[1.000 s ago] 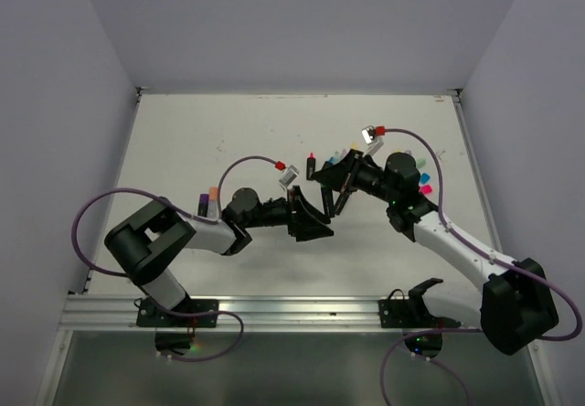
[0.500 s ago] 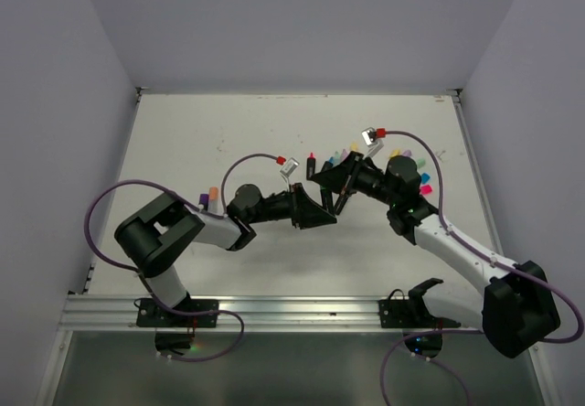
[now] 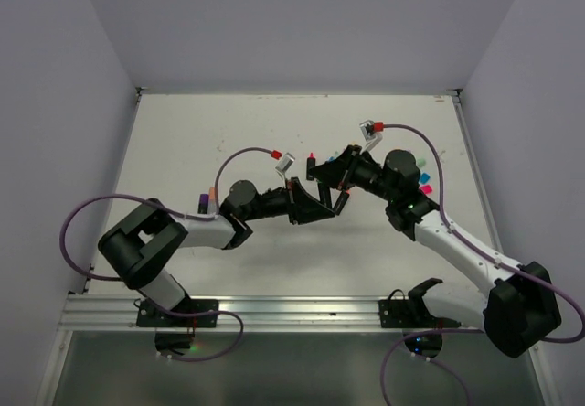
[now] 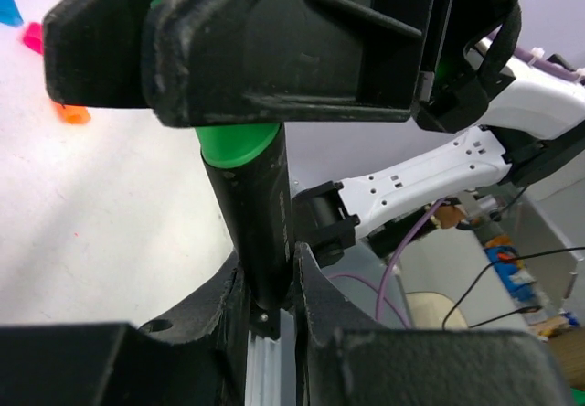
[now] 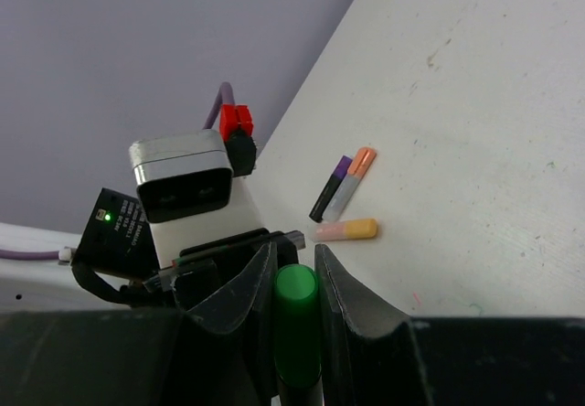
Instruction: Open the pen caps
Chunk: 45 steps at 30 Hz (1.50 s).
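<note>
Wide-open a second ago, left gripper (image 4: 268,271) now clamped on pen (image 4: 254,228) at lower centre; green cap (image 4: 239,143) gripped by right gripper (image 5: 294,260), pull-off judged ready.

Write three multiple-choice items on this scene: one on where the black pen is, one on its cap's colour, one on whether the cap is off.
1. Where is the black pen?
A. Inside a box
B. Between the two grippers
C. On a shelf

2. What colour is its cap?
A. Green
B. Orange
C. Blue

3. What state is the cap in?
A. Pulled off and dropped
B. Seated on the barrel
C. Snapped in two

Answers:
1. B: the left gripper hugs the barrel and the right gripper clamps the capped end.
2. A: green shows at the top of the barrel.
3. B: the green meets the black barrel with no gap.
</note>
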### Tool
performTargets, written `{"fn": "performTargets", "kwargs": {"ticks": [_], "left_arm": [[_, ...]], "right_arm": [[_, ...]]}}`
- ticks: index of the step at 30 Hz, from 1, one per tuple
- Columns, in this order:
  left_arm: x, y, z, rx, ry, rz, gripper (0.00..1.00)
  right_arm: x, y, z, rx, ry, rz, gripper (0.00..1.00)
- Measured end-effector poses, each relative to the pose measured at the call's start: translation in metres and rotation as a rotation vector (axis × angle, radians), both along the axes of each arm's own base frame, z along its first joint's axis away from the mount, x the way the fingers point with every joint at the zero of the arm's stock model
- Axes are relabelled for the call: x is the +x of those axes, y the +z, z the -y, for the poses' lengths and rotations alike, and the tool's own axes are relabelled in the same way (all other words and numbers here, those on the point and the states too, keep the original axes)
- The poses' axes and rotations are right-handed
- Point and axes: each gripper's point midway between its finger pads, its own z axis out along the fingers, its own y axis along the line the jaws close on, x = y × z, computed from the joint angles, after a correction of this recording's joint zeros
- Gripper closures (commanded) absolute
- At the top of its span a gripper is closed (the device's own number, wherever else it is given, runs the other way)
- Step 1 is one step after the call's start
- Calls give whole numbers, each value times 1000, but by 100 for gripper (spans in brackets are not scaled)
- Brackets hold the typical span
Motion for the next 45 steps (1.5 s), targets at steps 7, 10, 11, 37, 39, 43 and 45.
{"fn": "performTargets", "kwargs": {"ticks": [7,10,11,37,39,43,45], "left_arm": [[1,3,-10,65,50,133,100],[1,-3,-12,101,50,152,100],[0,-6,-13,113,50,154,100],[6,10,-17,54,66,208,41],[5,9,-14,42,56,196,41],[5,4,-10,42,39,176,56],[7,0,-9,48,44,157,100]], "right_arm": [[-3,10,-4,-30,27,36,94],[-6,5,-5,-56,49,33,100],[-6,3,-5,-66,54,30,100],[-19,-19,-1,-71,68,-68,100],[-20,-21,-1,-67,67,-76,100],[-20,-24,-1,-59,64,-89,100],[-22,-22,-2,-45,70,-98,100]]}}
